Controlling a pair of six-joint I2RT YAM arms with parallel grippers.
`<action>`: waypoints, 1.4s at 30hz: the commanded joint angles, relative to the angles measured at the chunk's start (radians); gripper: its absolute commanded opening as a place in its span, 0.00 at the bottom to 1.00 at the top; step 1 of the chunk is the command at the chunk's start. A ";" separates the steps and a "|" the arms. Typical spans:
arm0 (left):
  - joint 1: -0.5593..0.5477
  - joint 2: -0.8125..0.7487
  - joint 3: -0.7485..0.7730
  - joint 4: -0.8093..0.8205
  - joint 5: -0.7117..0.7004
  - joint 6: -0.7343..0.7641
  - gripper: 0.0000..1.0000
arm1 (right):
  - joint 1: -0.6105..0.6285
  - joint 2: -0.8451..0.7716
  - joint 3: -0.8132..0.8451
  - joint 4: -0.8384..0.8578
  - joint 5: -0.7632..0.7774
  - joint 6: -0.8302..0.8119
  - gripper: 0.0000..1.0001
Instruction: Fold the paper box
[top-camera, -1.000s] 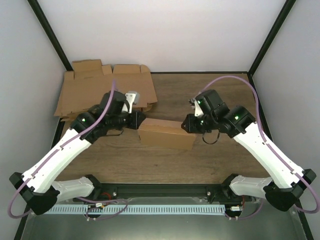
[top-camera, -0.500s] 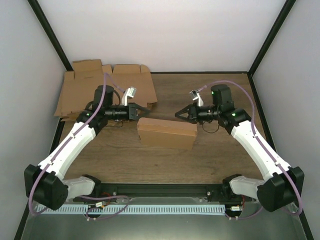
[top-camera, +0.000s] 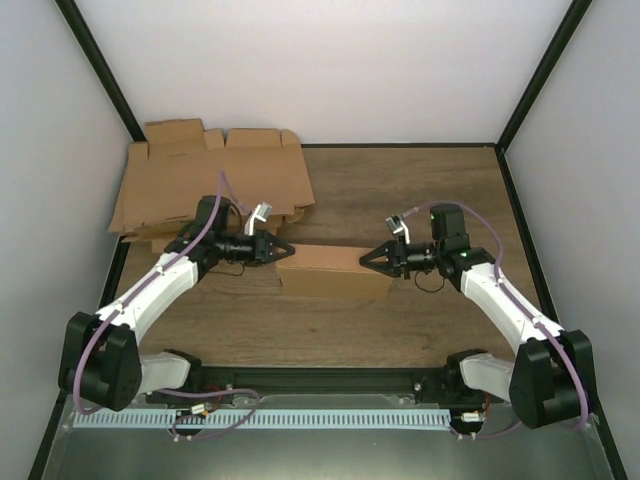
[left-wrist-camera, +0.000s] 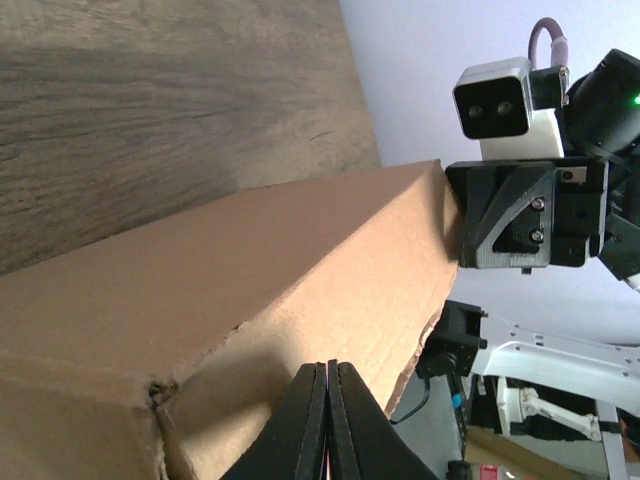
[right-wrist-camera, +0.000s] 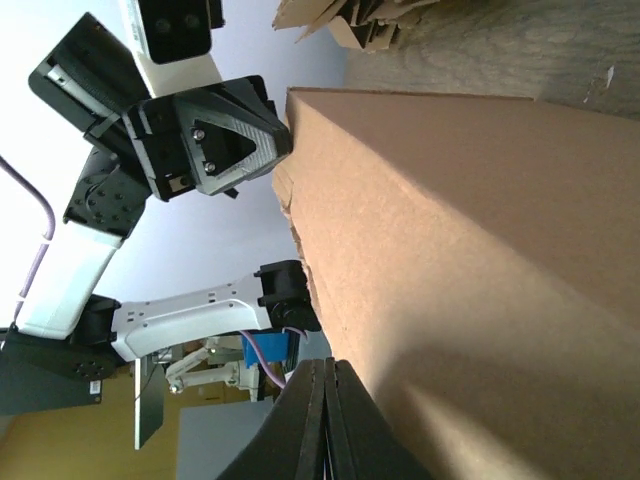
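The paper box (top-camera: 335, 272) lies closed, a long brown carton in the middle of the table. My left gripper (top-camera: 288, 248) is shut with nothing between its fingers, its tip at the box's far left corner. My right gripper (top-camera: 364, 258) is also shut and empty, pointing left over the box's right end. In the left wrist view the shut gripper (left-wrist-camera: 328, 366) points along the box's long top face. In the right wrist view the shut gripper (right-wrist-camera: 325, 364) lies close along a box (right-wrist-camera: 470, 250) face. Whether either tip touches the cardboard I cannot tell.
A pile of flat brown cardboard blanks (top-camera: 210, 180) lies at the back left corner, just behind the left arm. White walls and black frame posts close in the table on three sides. The arm bases stand at the near edge.
Both grippers have shut. Both arms stayed at the box ends and swung lower so their closed tips point at the box from either side. The box has barely moved.
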 joint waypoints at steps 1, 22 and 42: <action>0.013 0.025 -0.050 0.029 0.000 0.044 0.04 | -0.055 -0.002 -0.048 0.014 -0.032 -0.049 0.01; 0.016 0.030 -0.054 0.042 0.021 0.034 0.04 | -0.063 0.081 -0.019 -0.026 -0.041 -0.152 0.01; -0.051 0.029 0.072 -0.012 0.006 0.018 0.04 | -0.065 0.076 0.112 -0.100 -0.081 -0.204 0.01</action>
